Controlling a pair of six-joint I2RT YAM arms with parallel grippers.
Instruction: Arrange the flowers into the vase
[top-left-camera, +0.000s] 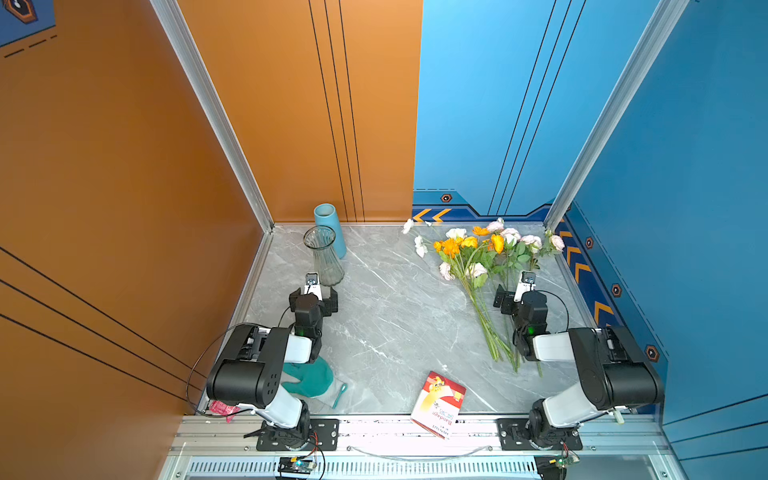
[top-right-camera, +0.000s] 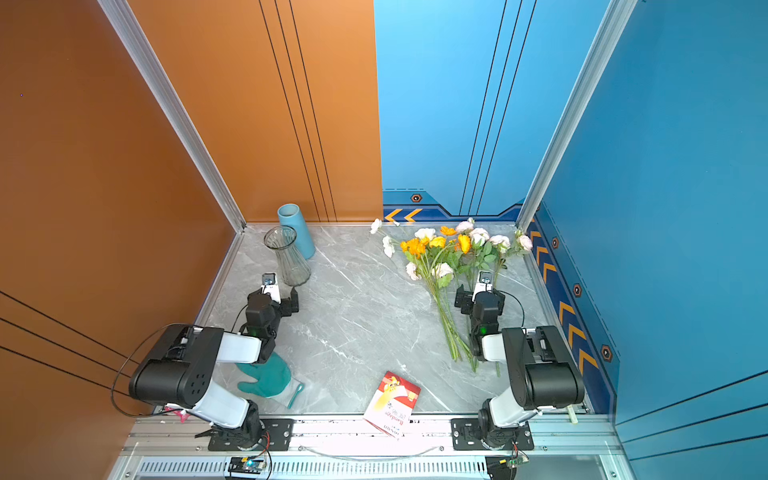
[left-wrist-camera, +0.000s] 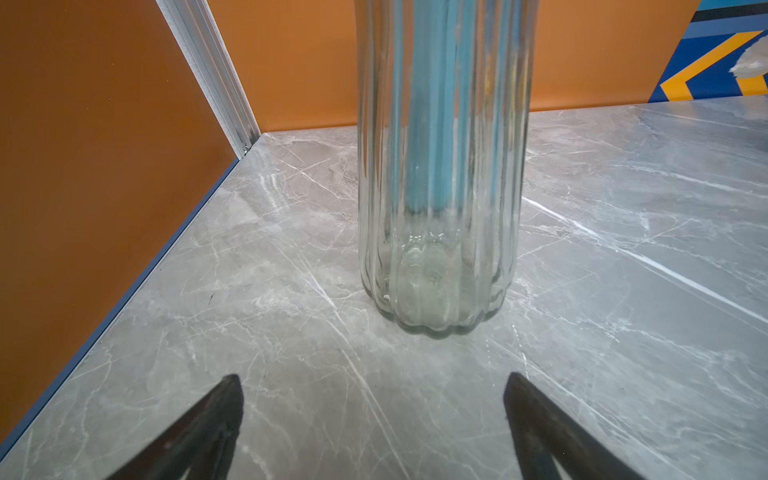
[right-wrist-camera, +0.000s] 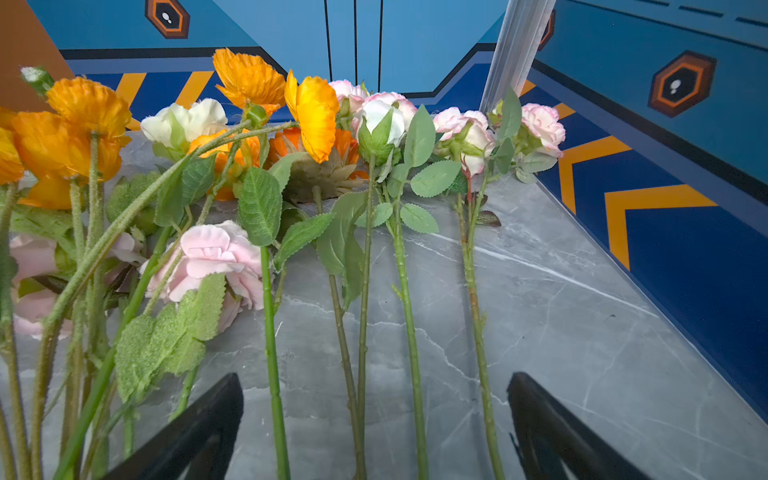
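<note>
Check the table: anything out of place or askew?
The red bandage box lies askew at the front, overhanging the table edge onto the metal rail. A green glove lies partly under the left arm. Glass vase upright, flowers flat.

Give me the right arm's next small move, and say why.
Probably lower the right gripper onto one stem and close. Its jaws stand open above the flowers, which all lie on the table, with several stems between the jaws. The glass vase stands upright and empty ahead of the open left gripper. Singling out one stem first looks wise.
</note>
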